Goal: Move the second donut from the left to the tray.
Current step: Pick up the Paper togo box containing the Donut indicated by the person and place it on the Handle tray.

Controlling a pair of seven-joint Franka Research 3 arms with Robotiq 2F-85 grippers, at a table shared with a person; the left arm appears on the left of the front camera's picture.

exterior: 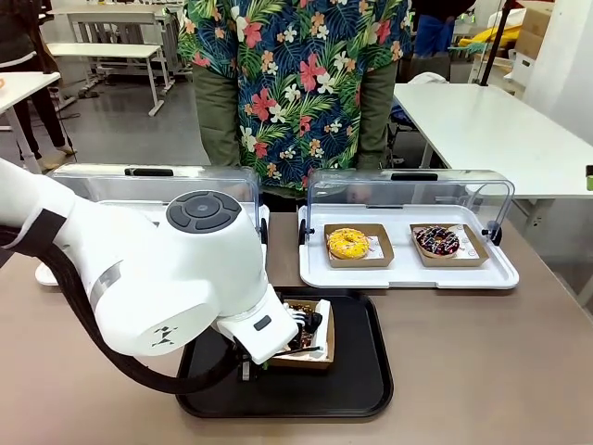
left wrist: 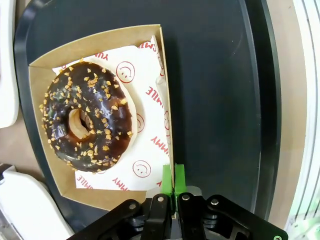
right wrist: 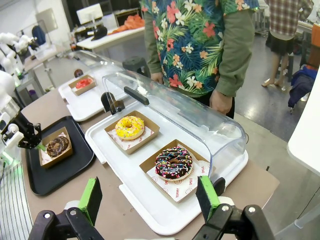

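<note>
You see a glossy white rounded left arm (exterior: 176, 287), grey disc cap, black cable, black gripper (left wrist: 173, 187), green pads.

Bare tray (left wrist: 220, 100) floor lies free beside the cardboard holder (left wrist: 45, 80).

A lab or workroom: bare white tables (exterior: 491, 125), grey floor, another robot arm (right wrist: 10, 45) behind.

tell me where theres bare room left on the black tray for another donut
The tray is bare on its near side in the front view, beside the chocolate donut in its holder. Its left part is crowded: the left gripper pinches the holder's wall there.
</note>
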